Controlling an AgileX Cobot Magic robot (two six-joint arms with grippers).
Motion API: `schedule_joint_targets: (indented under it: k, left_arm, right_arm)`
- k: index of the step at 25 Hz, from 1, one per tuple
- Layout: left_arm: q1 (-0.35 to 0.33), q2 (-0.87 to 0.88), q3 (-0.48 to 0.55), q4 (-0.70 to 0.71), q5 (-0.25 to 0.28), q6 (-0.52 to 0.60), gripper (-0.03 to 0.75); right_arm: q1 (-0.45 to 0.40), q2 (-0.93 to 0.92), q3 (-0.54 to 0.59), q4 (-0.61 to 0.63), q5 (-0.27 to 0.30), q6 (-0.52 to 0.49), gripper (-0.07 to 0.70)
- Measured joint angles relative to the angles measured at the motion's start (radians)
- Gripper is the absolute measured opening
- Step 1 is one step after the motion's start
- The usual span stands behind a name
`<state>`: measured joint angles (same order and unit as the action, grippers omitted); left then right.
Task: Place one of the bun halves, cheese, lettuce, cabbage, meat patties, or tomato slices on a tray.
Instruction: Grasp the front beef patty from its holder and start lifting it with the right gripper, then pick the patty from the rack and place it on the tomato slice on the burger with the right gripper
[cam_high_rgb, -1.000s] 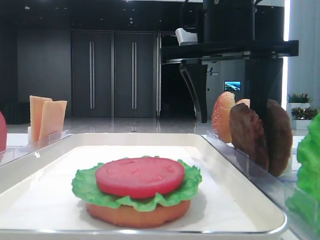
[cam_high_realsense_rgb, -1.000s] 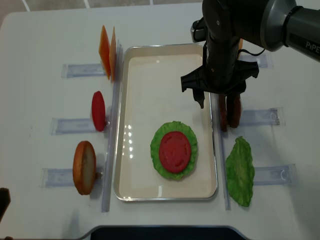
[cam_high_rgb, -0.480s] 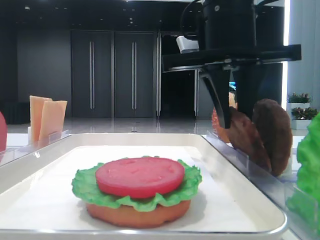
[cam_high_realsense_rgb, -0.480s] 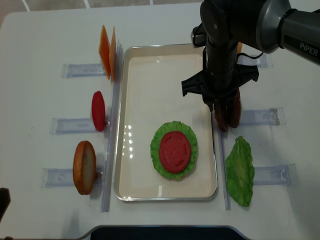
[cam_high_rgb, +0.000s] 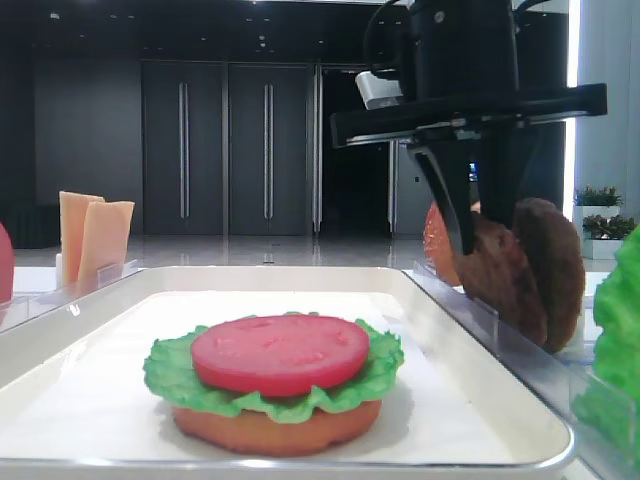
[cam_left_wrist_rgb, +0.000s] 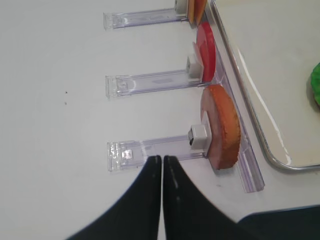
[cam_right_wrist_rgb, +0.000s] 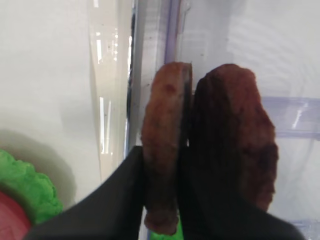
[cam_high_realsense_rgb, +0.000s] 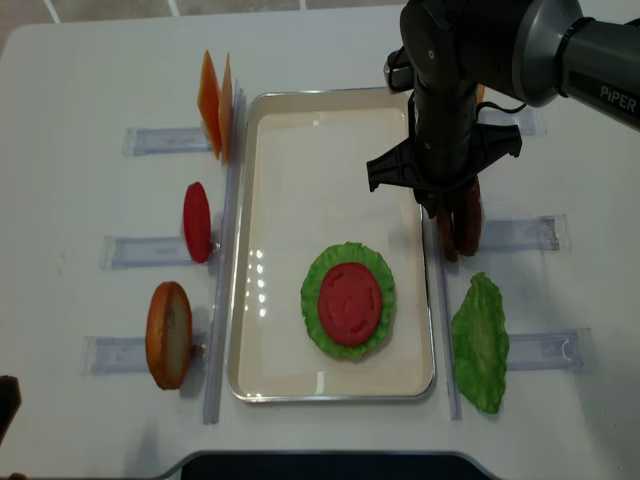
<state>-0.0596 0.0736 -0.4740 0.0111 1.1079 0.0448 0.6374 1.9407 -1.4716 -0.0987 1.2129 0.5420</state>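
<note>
Right arm (cam_high_realsense_rgb: 470, 45): glossy black-and-grey cylindrical housing, white "PiPER" lettering, black cable loop — black tapered pincer fingers (cam_right_wrist_rgb: 107, 200).
</note>
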Motion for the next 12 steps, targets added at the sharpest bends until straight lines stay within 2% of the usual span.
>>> schedule_joint_targets:
  k: [12]
  left_arm:
    - [0.000, 0.000, 0.000, 0.000, 0.000, 0.000, -0.001]
  right_arm:
    - [0.000, -0.033, 0.000, -0.012, 0.013, 0.000, 0.157]
